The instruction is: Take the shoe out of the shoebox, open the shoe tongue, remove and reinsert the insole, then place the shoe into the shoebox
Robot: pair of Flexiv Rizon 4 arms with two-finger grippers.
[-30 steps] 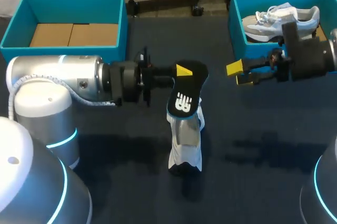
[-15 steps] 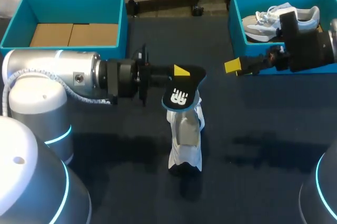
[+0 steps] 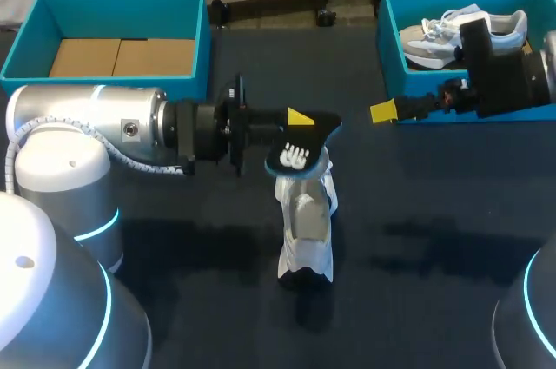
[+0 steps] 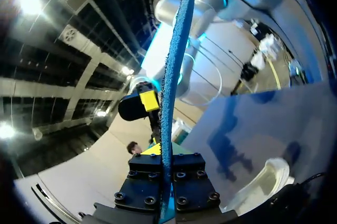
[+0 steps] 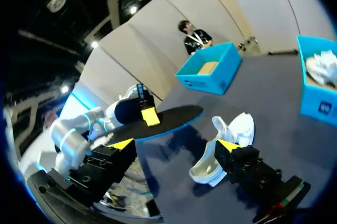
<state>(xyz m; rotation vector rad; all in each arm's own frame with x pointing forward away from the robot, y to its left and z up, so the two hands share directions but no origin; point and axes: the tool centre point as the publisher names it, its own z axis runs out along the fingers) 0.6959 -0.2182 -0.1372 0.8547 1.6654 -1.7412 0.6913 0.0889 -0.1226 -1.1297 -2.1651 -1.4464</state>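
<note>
A white shoe (image 3: 306, 230) lies on the dark table, toe toward the front edge. Just above its opening hangs the black insole (image 3: 295, 156) with a white logo, and my left gripper (image 3: 301, 117) is shut on its upper end. In the left wrist view the insole (image 4: 171, 71) stands edge-on between the fingers of my left gripper (image 4: 162, 156), with the shoe (image 4: 268, 176) below. My right gripper (image 3: 387, 112) is open and empty to the shoe's right, near the right box. From the right wrist its fingertips (image 5: 122, 144) frame the shoe (image 5: 239, 128) and insole (image 5: 163, 118).
A teal shoebox (image 3: 198, 48) with a bare cardboard floor stands at the back left. A second teal shoebox (image 3: 389, 35) at the back right holds another pale shoe (image 3: 443, 35). My right wrist rests over that box's front wall.
The left gripper has turned the insole, so it hangs steeper and slightly higher over the shoe. The right gripper has turned a little, nearly in place.
</note>
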